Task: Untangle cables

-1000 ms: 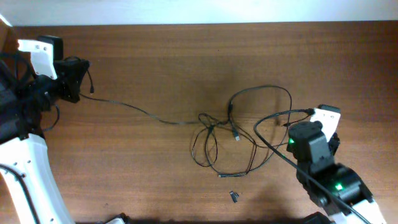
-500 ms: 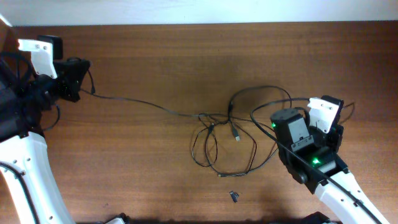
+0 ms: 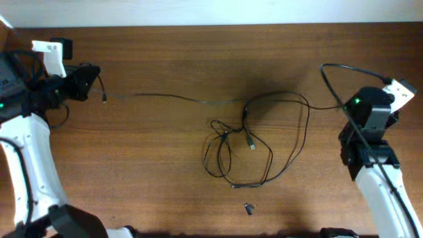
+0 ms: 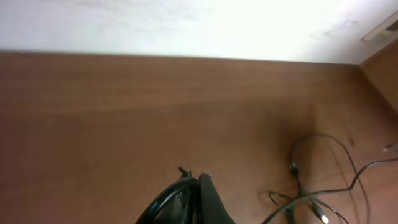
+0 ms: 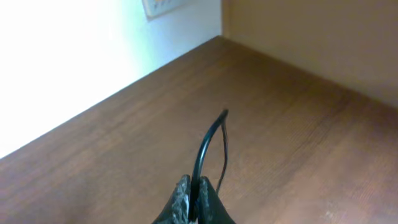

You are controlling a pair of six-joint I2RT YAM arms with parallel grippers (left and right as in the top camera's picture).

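Thin black cables [image 3: 238, 149] lie in a loose tangle at the table's middle, with silver-tipped plugs among the loops; the tangle also shows in the left wrist view [image 4: 314, 202]. One strand [image 3: 172, 98] runs nearly straight from the tangle to my left gripper [image 3: 94, 71], which is shut on it at the far left; a short end hangs below. In the left wrist view the fingers [image 4: 208, 196] are pressed together. My right gripper [image 3: 390, 84] at the far right is shut on the same cable [image 5: 208, 146], which arcs out from the closed fingers [image 5: 183, 196].
A tiny dark loose piece [image 3: 249, 209] lies near the front edge below the tangle. A pale wall borders the table's far side [image 4: 186, 25]. Thick black robot cables hang by the left arm [image 3: 26, 99].
My right gripper has swung from the tangle out to the far right with its cable. The left strand has been pulled straighter and the loops have opened.
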